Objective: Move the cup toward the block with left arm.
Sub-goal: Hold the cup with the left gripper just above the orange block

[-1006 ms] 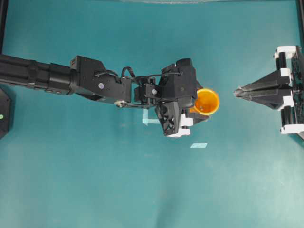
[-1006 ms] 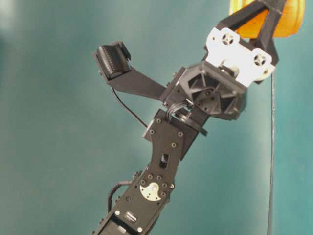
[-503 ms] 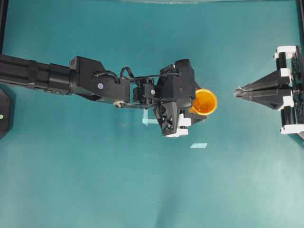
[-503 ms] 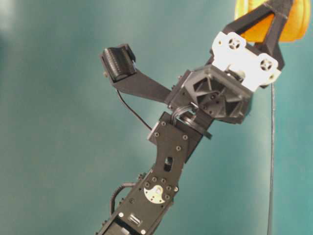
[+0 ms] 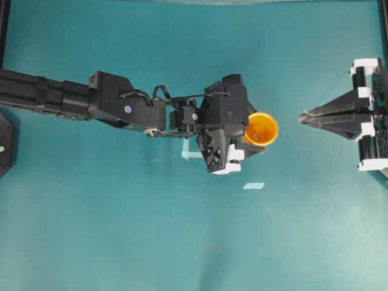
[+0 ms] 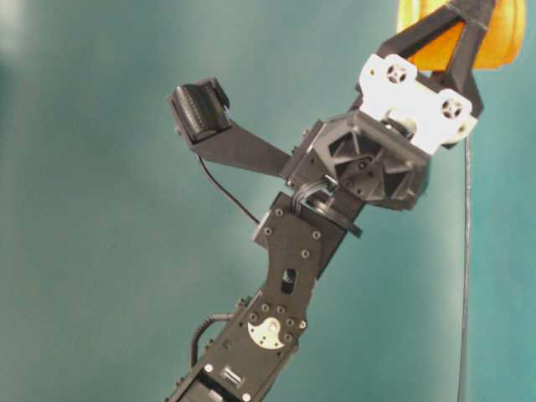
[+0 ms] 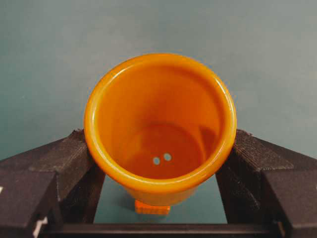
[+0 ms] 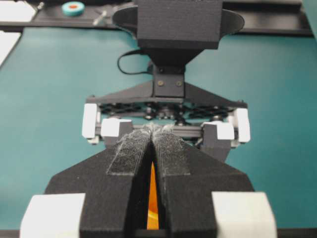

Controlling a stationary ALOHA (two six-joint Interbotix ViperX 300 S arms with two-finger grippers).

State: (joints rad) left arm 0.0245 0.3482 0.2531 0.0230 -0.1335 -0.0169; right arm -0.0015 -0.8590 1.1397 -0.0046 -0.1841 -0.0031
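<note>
My left gripper (image 5: 250, 134) is shut on the cup (image 5: 262, 128), a yellow-orange cup with its open rim up. In the left wrist view the black fingers (image 7: 74, 158) press both sides of the cup (image 7: 158, 124). The block (image 7: 152, 207), a tiny orange cube, lies on the table just under the cup's near side, between the fingers. I cannot tell whether they touch. In the overhead view the block is hidden under the gripper. The cup also shows at the top of the table-level view (image 6: 507, 33). My right gripper (image 5: 301, 117) is shut and empty at the right edge.
A pale blue tape strip (image 5: 253, 185) lies on the teal table (image 5: 182, 242) below the cup. A pale blue tape square (image 5: 189, 154) shows partly under the left wrist. The right gripper (image 8: 152, 130) points at the cup with a gap between them.
My left gripper has hardly moved in the overhead view with the cup in it. The right arm has not moved.
</note>
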